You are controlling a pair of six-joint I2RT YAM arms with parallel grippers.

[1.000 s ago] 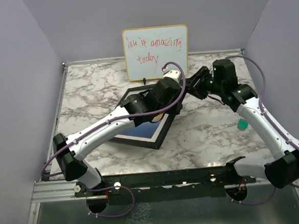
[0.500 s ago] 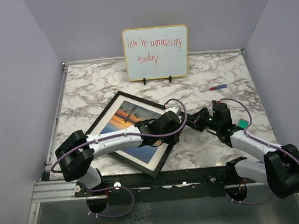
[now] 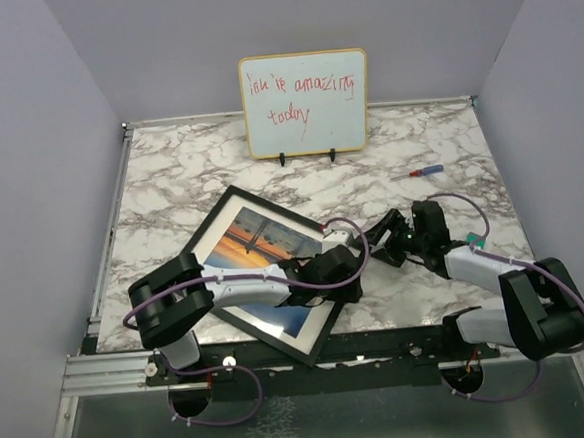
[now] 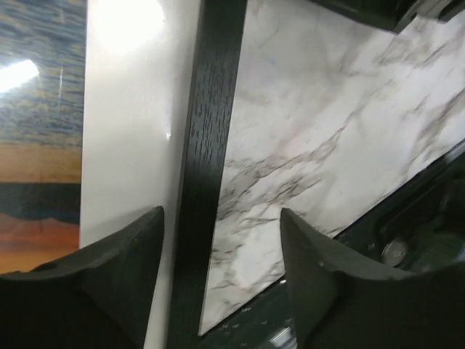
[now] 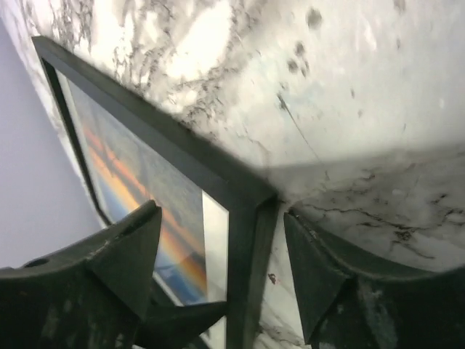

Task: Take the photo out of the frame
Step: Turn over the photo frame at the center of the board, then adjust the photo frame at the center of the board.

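Evidently letting go of the frame, just lowered flat onto the table, the left gripper point(image 4: 221, 218) straddles its right edge and the right gripper point(image 5: 221, 218) its right-hand corner, both part-open and empty, with the photo point(image 4: 40, 131) inside, face up on the table point(image 3: 168, 167)

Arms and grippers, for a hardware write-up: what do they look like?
The left arm and right arm have white link shells and bulky black joint housings, each trailed by a purple cable. The left gripper and right gripper have matte black wedge-shaped fingers.
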